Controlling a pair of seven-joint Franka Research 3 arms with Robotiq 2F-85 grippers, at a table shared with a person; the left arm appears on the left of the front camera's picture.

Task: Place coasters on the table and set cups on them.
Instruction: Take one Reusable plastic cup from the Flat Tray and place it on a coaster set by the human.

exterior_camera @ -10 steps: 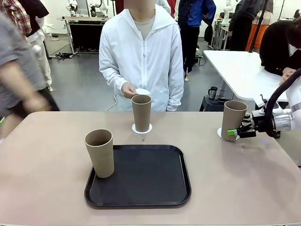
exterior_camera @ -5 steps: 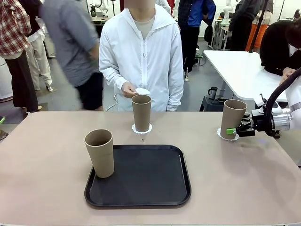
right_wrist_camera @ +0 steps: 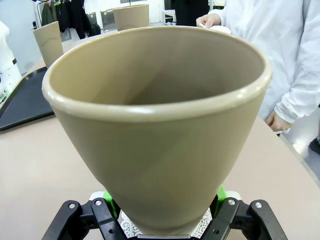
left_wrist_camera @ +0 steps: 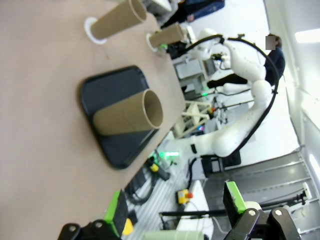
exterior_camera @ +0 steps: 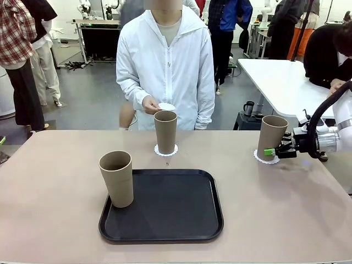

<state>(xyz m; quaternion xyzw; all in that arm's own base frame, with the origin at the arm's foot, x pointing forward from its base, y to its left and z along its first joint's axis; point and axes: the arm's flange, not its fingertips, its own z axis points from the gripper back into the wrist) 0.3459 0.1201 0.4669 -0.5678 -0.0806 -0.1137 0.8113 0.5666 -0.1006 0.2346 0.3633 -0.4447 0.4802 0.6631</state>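
Right gripper: the right gripper (exterior_camera: pixel 269 153) comes in low from 3 o'clock, its jaws clamped on the base of the right cup (exterior_camera: pixel 273 136). The wrist view shows green pads pressed to either side of the base.
Right cup: upright at about 2 o'clock from the tray (exterior_camera: pixel 170 212), seated on the right coaster (exterior_camera: pixel 260 159), whose lacy rim peeks out at the foot.
Middle cup: the middle cup (exterior_camera: pixel 165 131) stands upright at 12 o'clock from the tray, just beyond its far edge, on the middle coaster (exterior_camera: pixel 166 154).
Left cup: the left cup (exterior_camera: pixel 116 179) is upright on the tray's 9 o'clock edge, with no coaster beneath it.
Third coaster: the third coaster (exterior_camera: pixel 166 106) is off the table (exterior_camera: pixel 49 192), held in the person's hand (exterior_camera: pixel 150 105) at 12 o'clock, above the middle cup.
Left gripper: the left gripper (left_wrist_camera: pixel 175 207) has its jaws spread wide with nothing between them. It is well clear of the cups and looks across at the tray.
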